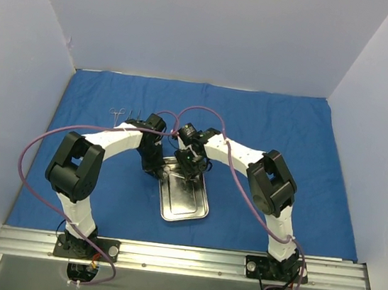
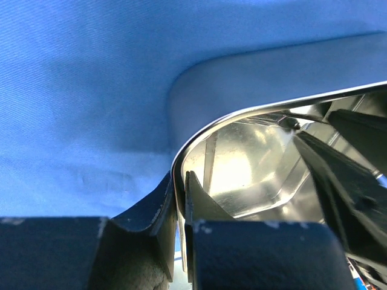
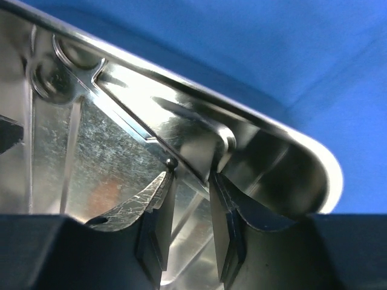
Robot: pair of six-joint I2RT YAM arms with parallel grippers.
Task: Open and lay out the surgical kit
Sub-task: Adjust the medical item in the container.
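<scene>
The blue cloth wrap (image 1: pixel 267 133) lies spread flat over the table. On it at the centre sits the shiny steel tray (image 1: pixel 189 212). My left gripper (image 1: pixel 154 166) is shut on the rim at the tray's far-left corner; in the left wrist view its jaws (image 2: pixel 179 184) pinch the thin rim (image 2: pixel 254 112). My right gripper (image 1: pixel 191 167) reaches down into the tray. In the right wrist view its jaws (image 3: pixel 190 178) stand open, straddling a thin scissor-like instrument (image 3: pixel 139 115) lying on the tray floor. Three more instruments (image 1: pixel 118 113) rest on the cloth at the far left.
White walls enclose the table on three sides. The aluminium rail (image 1: pixel 179 257) carrying both arm bases runs along the near edge. A purple cable (image 1: pixel 36 146) loops out from the left arm. The right arm's dark finger (image 2: pixel 338 175) shows inside the tray in the left wrist view.
</scene>
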